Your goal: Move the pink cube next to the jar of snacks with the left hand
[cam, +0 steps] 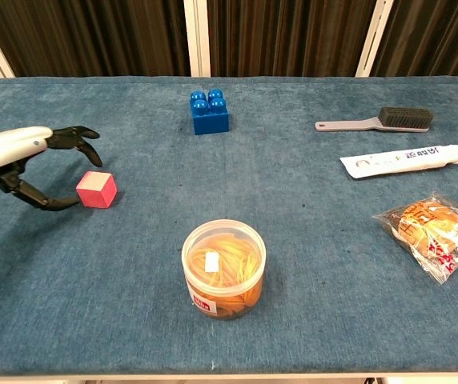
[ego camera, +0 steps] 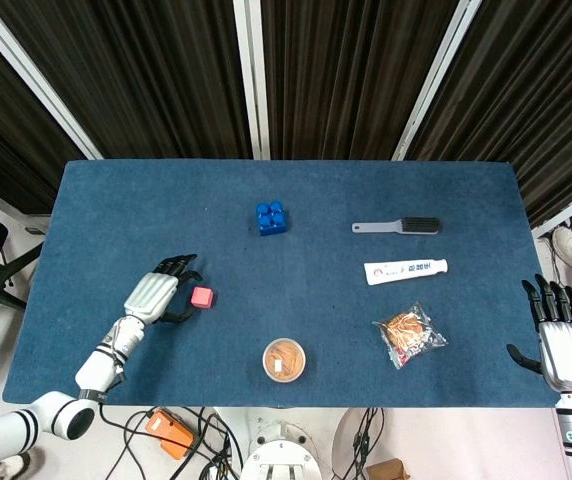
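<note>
The pink cube point(ego camera: 202, 296) point(cam: 96, 190) lies on the blue table left of centre. My left hand point(ego camera: 159, 293) point(cam: 30, 156) is just left of it, fingers spread and curved around the cube's left side, holding nothing; whether the thumb touches the cube is unclear. The jar of snacks point(ego camera: 284, 360) point(cam: 223, 269), a clear tub with orange contents, stands near the front edge, to the right of the cube. My right hand point(ego camera: 562, 338) hangs open past the table's right edge, visible only in the head view.
A blue building block point(ego camera: 272, 217) point(cam: 210, 111) sits at the back centre. On the right lie a grey brush point(ego camera: 398, 226) point(cam: 375, 122), a toothpaste tube point(ego camera: 405, 270) point(cam: 401, 161) and a bagged snack point(ego camera: 409, 334) point(cam: 435, 230).
</note>
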You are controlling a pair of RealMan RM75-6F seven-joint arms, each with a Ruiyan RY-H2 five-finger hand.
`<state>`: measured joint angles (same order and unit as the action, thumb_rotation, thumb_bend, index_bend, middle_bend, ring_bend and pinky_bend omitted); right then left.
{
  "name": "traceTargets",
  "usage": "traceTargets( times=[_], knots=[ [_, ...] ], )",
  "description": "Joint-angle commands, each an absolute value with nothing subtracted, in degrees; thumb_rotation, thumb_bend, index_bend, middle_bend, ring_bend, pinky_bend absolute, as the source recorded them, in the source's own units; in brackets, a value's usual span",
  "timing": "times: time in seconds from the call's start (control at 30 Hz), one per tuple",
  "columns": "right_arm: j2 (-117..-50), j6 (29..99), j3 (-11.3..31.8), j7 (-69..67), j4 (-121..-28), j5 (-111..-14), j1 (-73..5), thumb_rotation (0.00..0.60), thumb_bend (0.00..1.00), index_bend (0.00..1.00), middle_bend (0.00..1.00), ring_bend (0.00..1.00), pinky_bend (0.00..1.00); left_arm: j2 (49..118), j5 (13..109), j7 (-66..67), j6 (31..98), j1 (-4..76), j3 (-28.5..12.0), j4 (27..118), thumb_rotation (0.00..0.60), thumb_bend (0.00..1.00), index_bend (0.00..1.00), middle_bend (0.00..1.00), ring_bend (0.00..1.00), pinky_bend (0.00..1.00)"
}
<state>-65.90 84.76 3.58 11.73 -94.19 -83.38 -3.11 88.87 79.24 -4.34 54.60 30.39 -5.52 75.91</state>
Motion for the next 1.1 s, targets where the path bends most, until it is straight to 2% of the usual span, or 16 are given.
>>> traceTargets(
  times=[0.03, 0.23, 0.5, 0.6, 0.87, 1.1],
  knots=[
    [-65.9, 84.7, 3.6, 11.7, -94.2, -83.4, -3.1, 0.6, 0.3, 0.0, 0.0, 0.0, 0.0, 89.7, 79.0, -4.4, 54.3, 31.0, -5.8, 75.5, 0.6, 0.25, 0.31, 0.04, 0.0, 0.07],
    [-65.5, 85.2, 3.6, 10.9, -94.2, -83.6, -2.9, 0.6, 0.3, 0.0, 0.0, 0.0, 0.0, 91.8, 77.9, -3.3, 53.7, 32.0, -6.0, 73.6, 0.6, 0.3, 0.41, 0.08, 0.0, 0.07],
    [-65.2, 85.8, 3.6, 10.0, -94.1, -84.1, -2.6, 0.6, 0.3, 0.0, 0.0, 0.0, 0.0, 93.7, 78.2, -2.0, 55.8, 32.4, -6.3, 72.1, 0.6, 0.52, 0.58, 0.14, 0.0, 0.07],
    [-65.2, 85.6, 3.6, 10.0, -94.1, -84.0, -2.7, 0.6, 0.3, 0.0, 0.0, 0.0, 0.0, 93.7, 80.0, -3.4, 58.1, 32.4, -6.6, 73.0, 0.6, 0.59, 0.61, 0.15, 0.01, 0.07],
    [-64.0, 84.7, 3.4, 5.4, -95.0, -84.3, -2.8, 0.6, 0.27, 0.0, 0.0, 0.0, 0.0, 94.7, 84.6, -1.6, 61.5, 34.0, -6.2, 76.9, 0.6, 0.62, 0.66, 0.16, 0.01, 0.07],
    [-60.2, 88.3, 2.7, -4.9, -94.0, -87.3, -0.8, 0.6, 0.27, 0.0, 0.0, 0.0, 0.0, 99.4, 84.8, 0.5, 60.9, 35.8, -6.3, 75.2, 0.6, 0.63, 0.66, 0.16, 0.01, 0.07]
  ],
)
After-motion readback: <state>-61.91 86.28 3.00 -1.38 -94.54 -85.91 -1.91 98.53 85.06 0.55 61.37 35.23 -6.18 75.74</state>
